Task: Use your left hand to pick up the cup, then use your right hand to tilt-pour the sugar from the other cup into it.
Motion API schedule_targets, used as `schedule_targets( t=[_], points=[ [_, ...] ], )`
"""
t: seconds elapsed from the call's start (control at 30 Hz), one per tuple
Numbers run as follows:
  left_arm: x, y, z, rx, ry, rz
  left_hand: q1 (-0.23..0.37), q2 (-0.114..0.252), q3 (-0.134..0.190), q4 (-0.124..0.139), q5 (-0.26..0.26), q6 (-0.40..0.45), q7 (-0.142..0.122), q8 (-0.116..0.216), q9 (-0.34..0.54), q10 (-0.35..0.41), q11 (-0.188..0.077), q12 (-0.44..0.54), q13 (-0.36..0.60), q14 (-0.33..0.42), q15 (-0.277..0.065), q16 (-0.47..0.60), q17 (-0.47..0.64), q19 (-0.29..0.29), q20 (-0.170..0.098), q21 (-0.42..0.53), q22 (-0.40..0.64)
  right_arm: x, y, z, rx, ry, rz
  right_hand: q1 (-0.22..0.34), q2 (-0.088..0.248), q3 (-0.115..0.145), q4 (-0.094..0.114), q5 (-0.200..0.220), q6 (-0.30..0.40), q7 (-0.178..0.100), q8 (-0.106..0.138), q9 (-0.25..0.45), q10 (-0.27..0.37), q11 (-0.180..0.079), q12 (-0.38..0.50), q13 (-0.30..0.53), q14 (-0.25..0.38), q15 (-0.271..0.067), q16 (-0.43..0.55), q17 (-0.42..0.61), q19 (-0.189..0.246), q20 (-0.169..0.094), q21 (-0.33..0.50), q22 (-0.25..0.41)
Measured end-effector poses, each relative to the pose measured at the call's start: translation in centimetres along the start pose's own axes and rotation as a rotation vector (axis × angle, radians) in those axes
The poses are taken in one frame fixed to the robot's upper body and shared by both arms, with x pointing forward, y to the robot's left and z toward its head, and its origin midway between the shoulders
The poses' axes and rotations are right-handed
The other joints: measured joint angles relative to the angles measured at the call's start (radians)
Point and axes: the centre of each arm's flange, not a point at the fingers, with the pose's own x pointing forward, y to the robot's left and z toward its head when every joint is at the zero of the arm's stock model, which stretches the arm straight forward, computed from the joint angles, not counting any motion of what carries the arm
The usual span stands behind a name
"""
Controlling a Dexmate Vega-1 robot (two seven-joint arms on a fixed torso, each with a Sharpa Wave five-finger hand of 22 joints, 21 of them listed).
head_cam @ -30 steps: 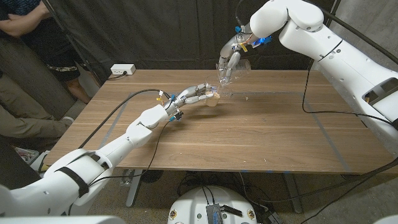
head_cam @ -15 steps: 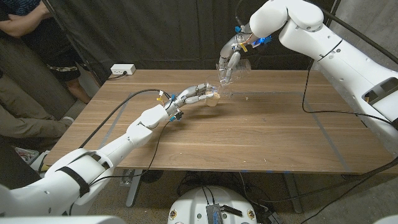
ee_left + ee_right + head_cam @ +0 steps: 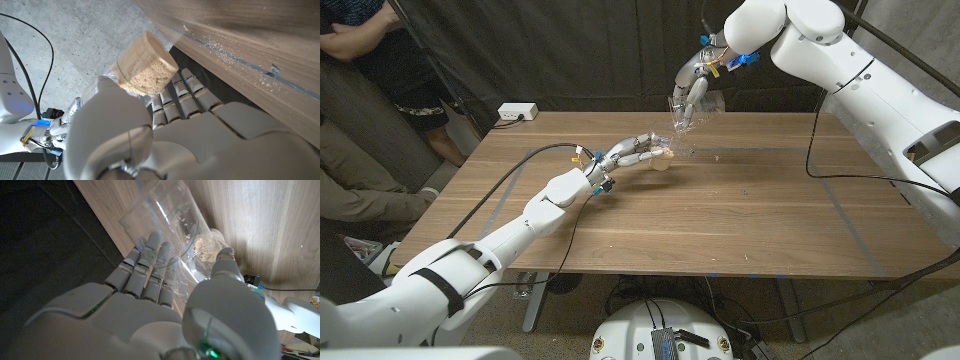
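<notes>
A: So, where is the receiving cup (image 3: 662,160) sitting relative to the pouring one?

B: It is sitting directly below and slightly toward the robot from the right robot hand (image 3: 694,88). The left robot hand (image 3: 632,151) is wrapping its fingers around that cup, holding it well above the tabletop (image 3: 720,220). In the left wrist view the cup (image 3: 145,65) is showing a full layer of pale brown sugar (image 3: 150,75).

A: And the right one?

B: The right robot hand is closing around the clear pouring cup (image 3: 686,112), fingers on one side and thumb on the other, as the right wrist view is showing (image 3: 165,235). The cup's long axis is tilting steeply, mouth pointing down toward the left robot hand, and its rim is hanging just above the receiving cup. Only a few grains are clinging inside, so I am judging the pour as nearly finished.

A: So which arm is mattering for the coming move?

B: The right one, probably; it is standing above the target, so any remaining sugar is needing that mouth kept over the rim below. Some grains are lying scattered on the tabletop near the left robot hand.

A: Any writing?

B: None that I am managing to read on either cup.
</notes>
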Motion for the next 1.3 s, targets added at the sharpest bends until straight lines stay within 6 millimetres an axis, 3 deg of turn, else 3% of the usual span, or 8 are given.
schedule_targets(
  t=[0.57,0.93,1.3],
  points=[
    [-0.2,-0.1,0.1,0.004,-0.001,0.008,0.000,0.000,0.000,0.000,0.000,0.000,0.000,0.000,0.000,0.000,0.000,0.000,0.000,0.000,0.000,0.000,0.000,0.000,0.000,0.000,0.000,-1.1,-0.1,-1.1,0.085,0.011,-0.034,0.000,0.000,0.000,0.000,0.001,0.000,0.000,0.000,0.000,0.000,0.000,-0.009,0.000,0.000,0.000,0.000,0.000,0.001,0.000,0.000,0.000],
    [-0.4,0.0,0.2,0.007,0.001,0.015,0.000,0.000,0.000,0.000,0.000,0.000,0.000,0.000,-0.004,-0.002,0.002,0.000,-0.001,0.000,0.000,0.000,0.000,0.000,0.000,0.000,0.000,-1.7,0.0,-2.1,0.170,0.019,-0.072,0.000,-0.001,0.000,0.000,0.001,0.004,0.004,-0.008,0.000,0.000,0.000,-0.012,0.001,0.000,0.000,0.000,0.000,0.042,-0.005,0.012,0.000],
    [-0.5,0.1,0.2,0.009,0.001,0.019,0.000,0.000,0.000,0.000,0.000,0.000,0.000,-0.001,-0.004,-0.002,0.002,0.000,-0.001,0.000,0.000,0.000,0.000,0.000,0.000,0.000,0.000,-2.7,0.2,-3.3,0.245,0.045,-0.122,-0.003,-0.006,0.004,-0.004,0.001,0.006,0.005,-0.009,-0.001,0.000,0.000,-0.015,0.006,0.000,0.000,0.000,0.001,0.051,-0.007,0.012,0.000]
  ],
)
